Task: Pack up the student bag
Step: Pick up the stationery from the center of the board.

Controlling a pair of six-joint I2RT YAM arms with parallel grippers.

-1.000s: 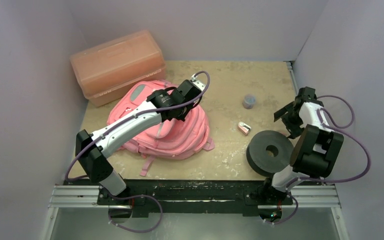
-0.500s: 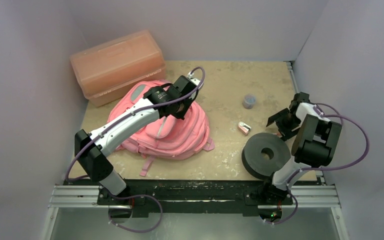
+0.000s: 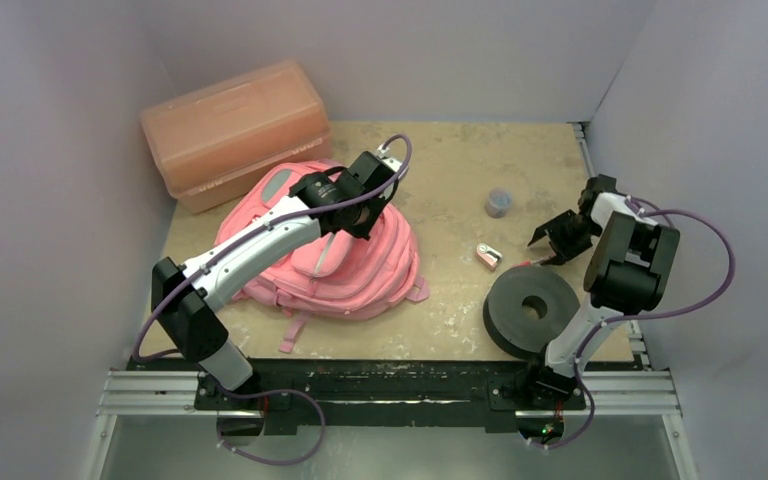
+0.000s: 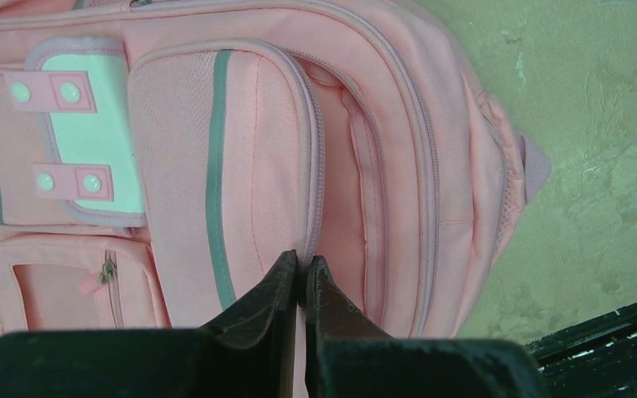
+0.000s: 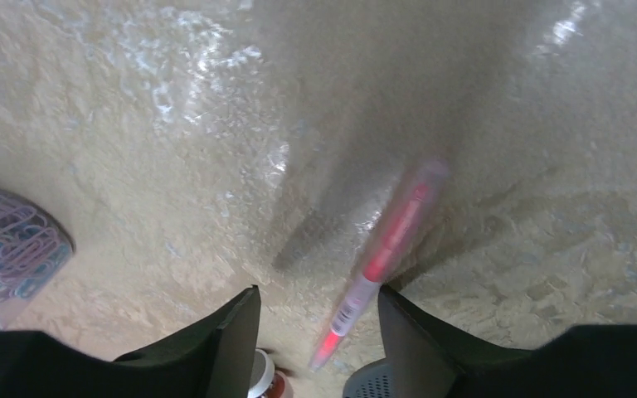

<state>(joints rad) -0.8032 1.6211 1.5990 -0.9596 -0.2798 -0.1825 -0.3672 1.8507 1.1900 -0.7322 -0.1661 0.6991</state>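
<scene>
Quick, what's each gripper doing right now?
Left gripper: shut, pinching the student bag.
Right gripper: open, holding nothing.

Large soft pink fabric backpack fills frame from 9 to 2 o'clock. Grey-striped front pocket at centre. Left gripper at 6 o'clock, black fingers nearly together, tips on pocket's zip seam; grip on anything unclear. Mottled beige-green tabletop at 3 o'clock.
</scene>
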